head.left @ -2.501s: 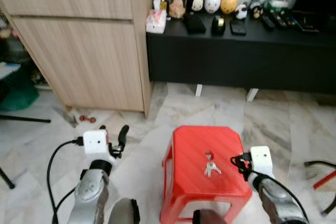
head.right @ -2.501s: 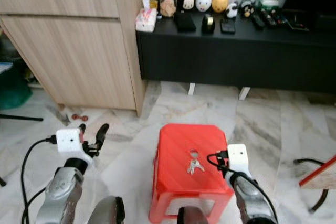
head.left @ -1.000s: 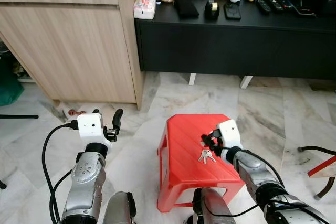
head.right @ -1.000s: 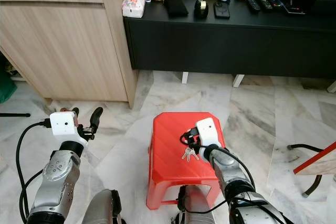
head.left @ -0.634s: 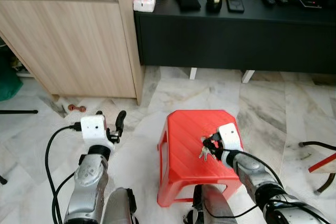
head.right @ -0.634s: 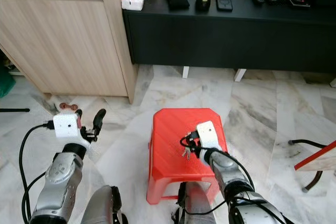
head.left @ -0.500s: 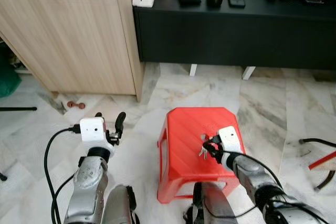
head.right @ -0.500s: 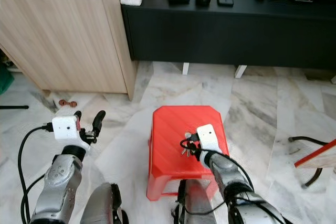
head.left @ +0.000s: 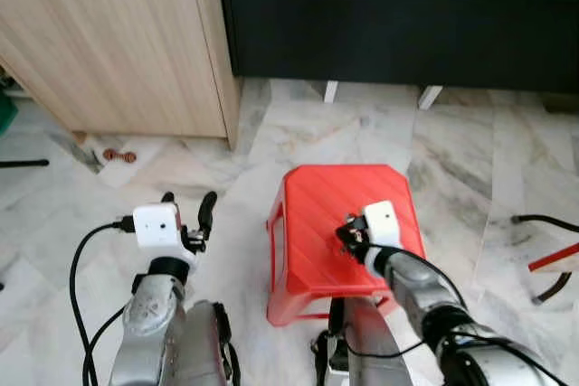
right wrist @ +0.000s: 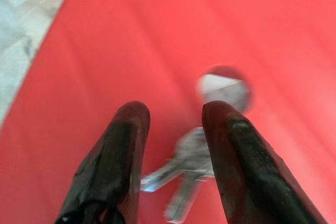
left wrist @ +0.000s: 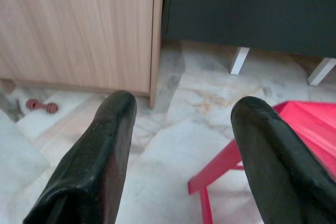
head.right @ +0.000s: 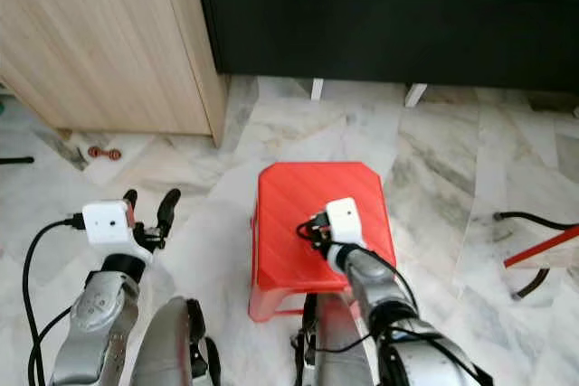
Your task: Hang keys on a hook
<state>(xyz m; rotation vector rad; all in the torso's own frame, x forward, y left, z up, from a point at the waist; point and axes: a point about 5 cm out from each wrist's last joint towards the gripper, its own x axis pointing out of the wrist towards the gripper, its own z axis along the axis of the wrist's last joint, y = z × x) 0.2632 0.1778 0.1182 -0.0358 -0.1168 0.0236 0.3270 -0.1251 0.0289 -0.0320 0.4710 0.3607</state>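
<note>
Since a second ago the right end effector [right wrist: 170, 150] has come down from beside the keys [right wrist: 181, 179] to directly over them on the red plastic stool [head.left: 312, 223]. In the right wrist view its two black fingers [right wrist: 115, 161] stand apart, one on each side of the bunch, with no pinch made yet; the grasp step appears about to begin, and lifting and hanging remain to be done. No hook can be made out. The keys lie flat on the stool top, just beside its round centre hole [right wrist: 224, 88]. They show as a small silver cluster with several blades fanned outward; motion blur hides finer detail. The left end effector [left wrist: 178, 145] is held off to the stool's left over the marble floor [head.left: 488, 160], fingers spread and empty, near the wooden cabinet [head.left: 118, 42].
</note>
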